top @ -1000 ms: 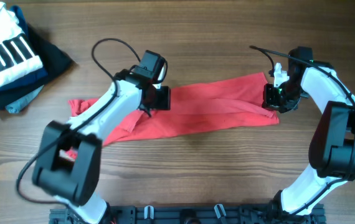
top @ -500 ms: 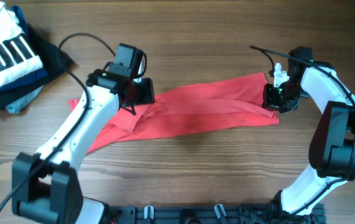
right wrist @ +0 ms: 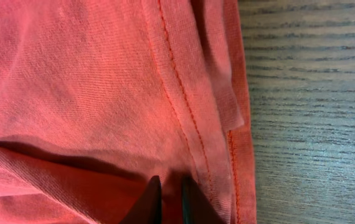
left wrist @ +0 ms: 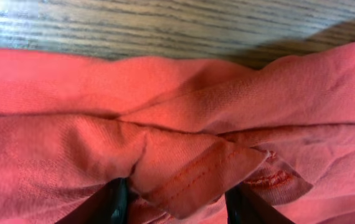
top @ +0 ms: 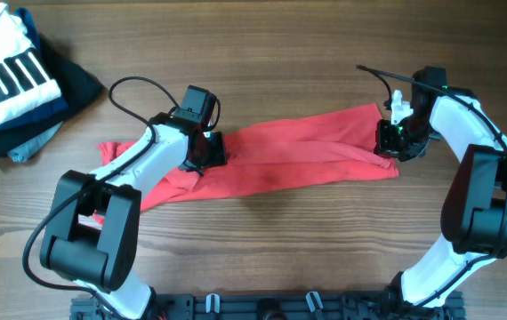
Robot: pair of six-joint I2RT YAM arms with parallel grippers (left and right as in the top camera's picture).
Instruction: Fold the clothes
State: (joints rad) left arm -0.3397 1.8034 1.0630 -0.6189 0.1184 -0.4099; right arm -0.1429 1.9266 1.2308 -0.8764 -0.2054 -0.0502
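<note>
The clothes (top: 298,151), a red T-shirt, lie gathered into a long strip across the middle of the wooden table. My left gripper (top: 207,153) sits on the strip's left part. In the left wrist view, a raised fold with a stitched hem (left wrist: 190,180) fills the space between my left gripper's (left wrist: 177,202) half-spread fingers, which do not grip it yet. My right gripper (top: 393,142) rests on the strip's right end. In the right wrist view, its (right wrist: 172,202) jaws are pinched nearly together on a thin layer of red cloth (right wrist: 90,81) beside the hemmed edge. No lettering shows.
A white black-striped garment (top: 4,76) lies on navy folded clothes (top: 67,84) at the far left corner. Bare wood (top: 307,249) runs in front of the strip. The left arm's cable (top: 133,84) loops above the shirt.
My left gripper shifted a little left and came down, ending on the shirt's left part, which has bunched differently. The right gripper and its end of the shirt stayed put.
</note>
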